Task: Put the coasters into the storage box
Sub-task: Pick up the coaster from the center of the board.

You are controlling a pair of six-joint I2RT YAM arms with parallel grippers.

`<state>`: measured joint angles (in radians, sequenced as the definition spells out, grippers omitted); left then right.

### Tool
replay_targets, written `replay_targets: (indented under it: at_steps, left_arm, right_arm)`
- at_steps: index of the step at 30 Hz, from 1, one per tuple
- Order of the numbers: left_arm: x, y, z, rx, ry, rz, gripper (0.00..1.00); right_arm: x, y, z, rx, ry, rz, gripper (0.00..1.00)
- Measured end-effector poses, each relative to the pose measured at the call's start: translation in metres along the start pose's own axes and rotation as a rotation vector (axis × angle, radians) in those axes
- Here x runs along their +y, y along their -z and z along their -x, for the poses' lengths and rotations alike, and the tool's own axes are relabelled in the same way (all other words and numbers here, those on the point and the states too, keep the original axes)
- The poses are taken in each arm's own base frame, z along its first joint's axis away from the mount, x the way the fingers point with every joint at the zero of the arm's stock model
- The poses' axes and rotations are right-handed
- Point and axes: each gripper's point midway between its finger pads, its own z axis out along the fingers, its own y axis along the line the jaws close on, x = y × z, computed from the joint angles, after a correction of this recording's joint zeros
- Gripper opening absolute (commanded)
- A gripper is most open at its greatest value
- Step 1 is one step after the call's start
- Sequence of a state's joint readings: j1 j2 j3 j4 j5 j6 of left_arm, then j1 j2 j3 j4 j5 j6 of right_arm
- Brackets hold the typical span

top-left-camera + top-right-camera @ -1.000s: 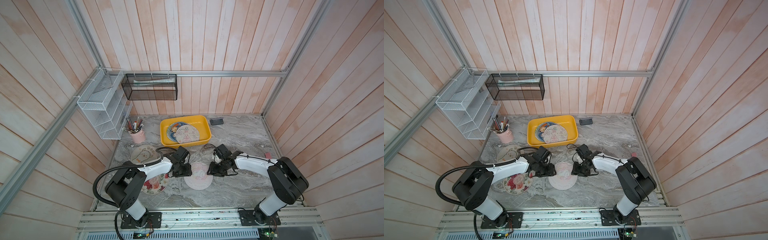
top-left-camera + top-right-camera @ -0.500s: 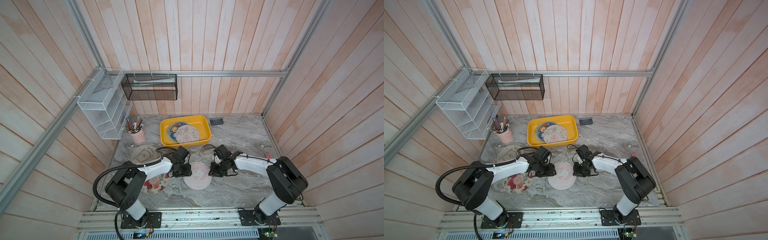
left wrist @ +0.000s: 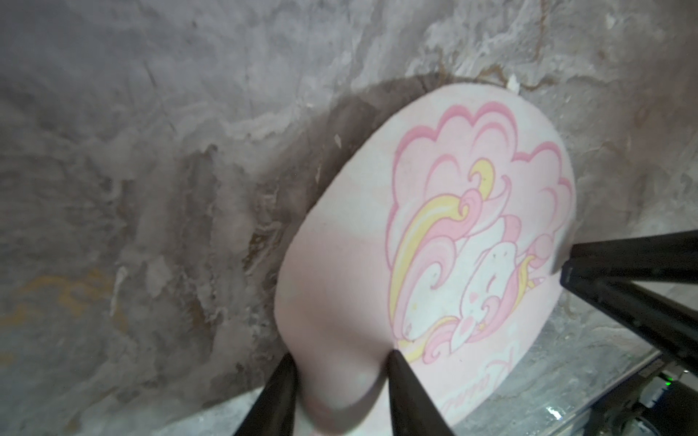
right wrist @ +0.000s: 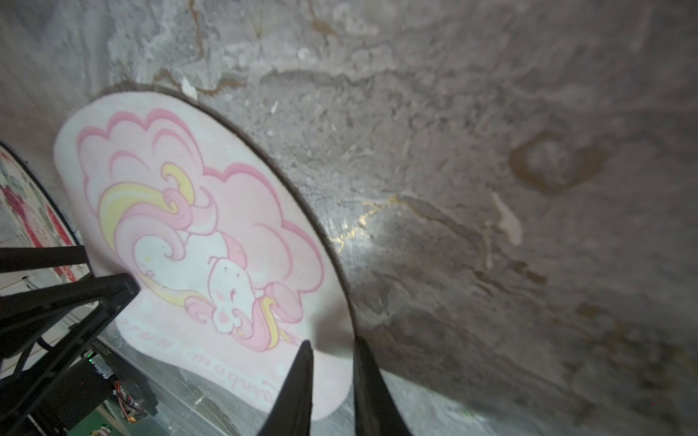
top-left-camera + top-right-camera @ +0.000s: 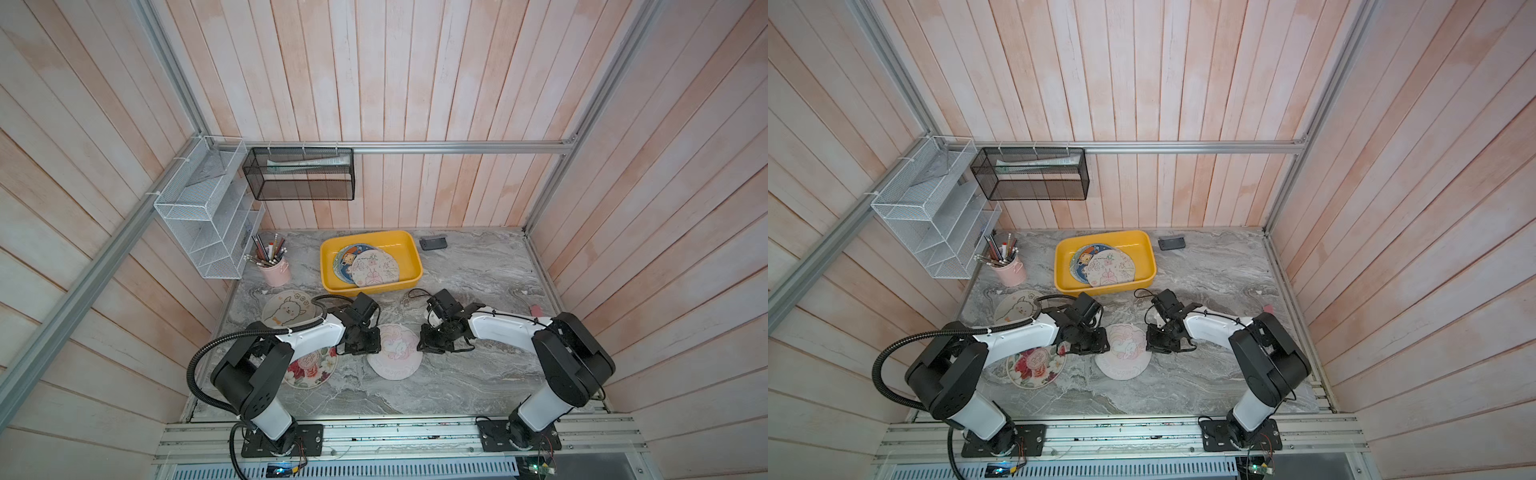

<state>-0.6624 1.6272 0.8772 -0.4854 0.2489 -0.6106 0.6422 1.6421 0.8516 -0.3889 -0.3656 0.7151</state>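
A pink unicorn coaster (image 5: 395, 352) (image 5: 1123, 352) lies on the marble table between both arms. My left gripper (image 3: 340, 355) (image 5: 365, 345) is closing on its left edge, and the mat bulges up between the fingers. On the opposite edge my right gripper (image 4: 332, 341) (image 5: 428, 344) is shut, its jaws narrow around the rim. The yellow storage box (image 5: 401, 247) (image 5: 1136, 245) stands behind and holds overlapping coasters (image 5: 368, 266) (image 5: 1104, 268). A cream alpaca coaster (image 5: 284, 309) and a floral coaster (image 5: 311, 372) lie by the left arm, which partly covers both.
A pink pen cup (image 5: 275, 271) stands at the back left under a white wire rack (image 5: 208, 232). A black mesh basket (image 5: 299, 174) hangs on the back wall. A small black device (image 5: 433, 242) lies just right of the box, and a small pink scrap (image 5: 536, 309) at the right.
Both pairs of jaws have closed in on the pink coaster's opposite edges, and the mat now buckles between the left fingers. The arms have hardly shifted.
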Motion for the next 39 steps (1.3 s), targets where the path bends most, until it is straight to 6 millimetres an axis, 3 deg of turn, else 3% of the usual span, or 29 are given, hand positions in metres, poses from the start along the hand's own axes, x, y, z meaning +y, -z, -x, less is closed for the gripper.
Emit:
replay_targets:
  at_steps: [9,12,19,26,36,39]
  left_arm:
    - [0.000,0.000,-0.001,0.004,0.003,0.002,0.10]
    - [-0.001,0.000,-0.002,0.005,0.002,0.001,0.01]
    - [-0.011,0.013,0.007,-0.016,-0.004,-0.013,0.00]
    - [-0.049,0.063,0.045,-0.157,-0.064,-0.082,0.00]
    - [-0.099,0.147,0.118,-0.393,-0.157,-0.177,0.00]
    - [-0.107,0.160,0.140,-0.445,-0.187,-0.185,0.00]
  right_arm:
    - [0.002,0.000,0.001,-0.005,-0.006,0.008,0.22]
    - [0.003,0.000,0.002,-0.008,-0.007,0.011,0.26]
    - [0.007,0.000,0.003,-0.011,-0.003,0.031,0.42]
    - [0.008,0.013,0.011,-0.053,-0.015,0.067,0.55]
    - [0.001,0.033,0.018,-0.110,-0.044,0.113,0.58]
    - [-0.002,0.034,0.019,-0.114,-0.052,0.119,0.59]
